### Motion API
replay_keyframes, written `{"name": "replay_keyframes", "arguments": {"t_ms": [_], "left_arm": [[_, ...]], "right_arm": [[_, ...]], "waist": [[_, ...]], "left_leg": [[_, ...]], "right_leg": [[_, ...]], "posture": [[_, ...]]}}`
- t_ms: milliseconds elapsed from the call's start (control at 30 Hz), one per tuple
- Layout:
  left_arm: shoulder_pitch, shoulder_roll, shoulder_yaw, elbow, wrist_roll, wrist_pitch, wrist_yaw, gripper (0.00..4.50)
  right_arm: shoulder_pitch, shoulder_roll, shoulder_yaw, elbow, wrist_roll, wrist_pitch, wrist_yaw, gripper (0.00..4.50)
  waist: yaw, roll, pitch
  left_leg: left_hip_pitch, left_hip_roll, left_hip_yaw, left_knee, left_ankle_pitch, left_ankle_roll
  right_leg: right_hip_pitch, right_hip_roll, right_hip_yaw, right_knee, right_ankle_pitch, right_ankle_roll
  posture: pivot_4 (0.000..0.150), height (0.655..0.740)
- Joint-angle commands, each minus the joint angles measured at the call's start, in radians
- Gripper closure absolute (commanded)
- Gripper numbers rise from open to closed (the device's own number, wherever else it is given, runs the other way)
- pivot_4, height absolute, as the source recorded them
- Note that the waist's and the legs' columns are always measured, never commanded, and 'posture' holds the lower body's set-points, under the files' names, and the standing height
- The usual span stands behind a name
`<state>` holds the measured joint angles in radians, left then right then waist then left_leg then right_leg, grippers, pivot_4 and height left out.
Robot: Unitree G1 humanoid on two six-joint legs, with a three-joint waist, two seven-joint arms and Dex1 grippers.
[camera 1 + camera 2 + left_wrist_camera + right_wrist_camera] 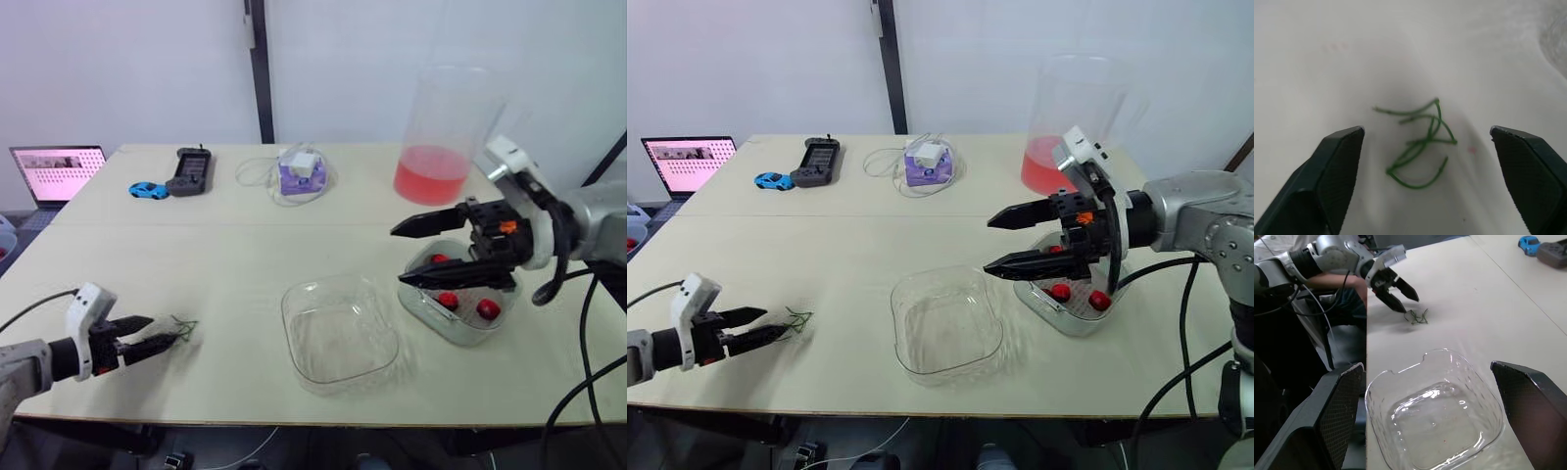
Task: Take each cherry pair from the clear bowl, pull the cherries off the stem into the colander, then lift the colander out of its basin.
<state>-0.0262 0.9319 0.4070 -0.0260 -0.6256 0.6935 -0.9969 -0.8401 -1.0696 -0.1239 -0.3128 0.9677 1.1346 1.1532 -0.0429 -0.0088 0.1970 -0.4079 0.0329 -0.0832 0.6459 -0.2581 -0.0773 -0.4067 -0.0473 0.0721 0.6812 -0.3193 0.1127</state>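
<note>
Colander lift pending; could tip and spill.
Head view: right gripper (396, 257) wide open, empty, well above the colander (460, 333) holding the cherries (487, 309); clear bowl (294, 305) bare. Left wrist: left gripper (1426, 129) open, empty, over loose stems (1420, 147). Right wrist: fingers (1337, 416) spread, bowl beyond them; colander probably spills cherries if pinched on one rim only.

Bright even light, soft faint shadows

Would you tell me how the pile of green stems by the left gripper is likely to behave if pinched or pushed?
The green stems look thin and wiry, so probably light and bendy. Lying flat on the table, they may slip past the open left gripper. Loosely tangled, they might drag along together.
</note>
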Motion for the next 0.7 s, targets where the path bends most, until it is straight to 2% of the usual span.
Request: {"name": "replay_keyframes", "arguments": {"t_ms": [33, 100, 233, 333, 433, 533, 633, 700], "left_arm": [[-0.064, 0.040, 0.036, -0.048, -0.055, 0.000, -0.055, 0.06], [-0.110, 0.047, 0.010, -0.074, -0.070, -0.025, -0.105, 0.06], [-0.282, 0.081, -0.123, -0.124, -0.108, -0.063, -0.316, 0.06], [-0.404, 0.065, -0.207, -0.122, -0.119, -0.061, -0.394, 0.06], [-0.528, 0.004, -0.293, -0.093, -0.098, -0.086, -0.425, 0.06], [-0.612, -0.069, -0.361, -0.043, -0.022, -0.160, -0.407, 0.06], [-0.660, -0.129, -0.399, -0.020, -0.001, -0.191, -0.415, 0.06], [-0.675, -0.159, -0.416, -0.011, 0.003, -0.203, -0.430, 0.06]], "right_arm": [[0.008, -0.034, -0.047, -0.027, 0.018, 0.010, -0.021, 0.00], [0.035, -0.046, -0.072, -0.044, 0.024, 0.027, -0.051, 0.00], [0.140, -0.086, -0.127, -0.120, -0.018, 0.073, -0.189, 0.00], [0.242, -0.124, -0.188, -0.185, -0.056, 0.102, -0.281, 0.00], [0.333, -0.152, -0.287, -0.258, -0.020, 0.227, -0.355, 0.00], [0.398, -0.179, -0.342, -0.346, -0.005, 0.374, -0.431, 0.00], [0.391, -0.183, -0.309, -0.378, 0.040, 0.472, -0.481, 0.00], [0.338, -0.120, -0.240, -0.365, 0.037, 0.480, -0.594, 0.00]], "waist": [[0.002, 0.000, 0.000], [0.003, 0.000, 0.000], [0.008, 0.000, 0.000], [0.006, 0.000, 0.000], [0.001, 0.000, 0.000], [0.000, 0.000, 0.000], [-0.002, 0.000, 0.000], [-0.003, 0.000, 0.000]], "left_leg": [[0.000, 0.000, 0.000, 0.000, 0.000, 0.000], [0.000, 0.000, 0.000, 0.000, 0.000, 0.000], [0.000, 0.000, 0.000, 0.000, 0.000, 0.000], [-0.001, 0.000, 0.001, 0.000, 0.000, 0.000], [0.000, 0.000, 0.001, 0.000, 0.000, 0.000], [0.000, 0.000, 0.000, 0.000, 0.000, 0.000], [0.000, 0.000, 0.000, 0.001, 0.000, 0.000], [0.000, 0.000, 0.000, 0.001, 0.000, 0.000]], "right_leg": [[0.000, 0.000, 0.000, 0.000, 0.000, 0.000], [0.000, 0.000, 0.000, 0.000, 0.000, 0.000], [0.000, 0.000, 0.000, 0.000, 0.000, 0.000], [0.000, 0.000, 0.000, 0.000, 0.000, 0.000], [0.000, 0.001, 0.000, 0.000, 0.000, 0.000], [0.000, 0.001, 0.000, 0.001, 0.000, 0.000], [0.000, 0.001, 0.001, 0.001, 0.000, 0.000], [0.000, 0.001, 0.001, 0.001, 0.000, 0.000]], "posture": [[0.150, 0.7332], [0.150, 0.7332], [0.150, 0.7332], [0.150, 0.7332], [0.150, 0.7332], [0.150, 0.7332], [0.150, 0.7332], [0.150, 0.7332]]}}
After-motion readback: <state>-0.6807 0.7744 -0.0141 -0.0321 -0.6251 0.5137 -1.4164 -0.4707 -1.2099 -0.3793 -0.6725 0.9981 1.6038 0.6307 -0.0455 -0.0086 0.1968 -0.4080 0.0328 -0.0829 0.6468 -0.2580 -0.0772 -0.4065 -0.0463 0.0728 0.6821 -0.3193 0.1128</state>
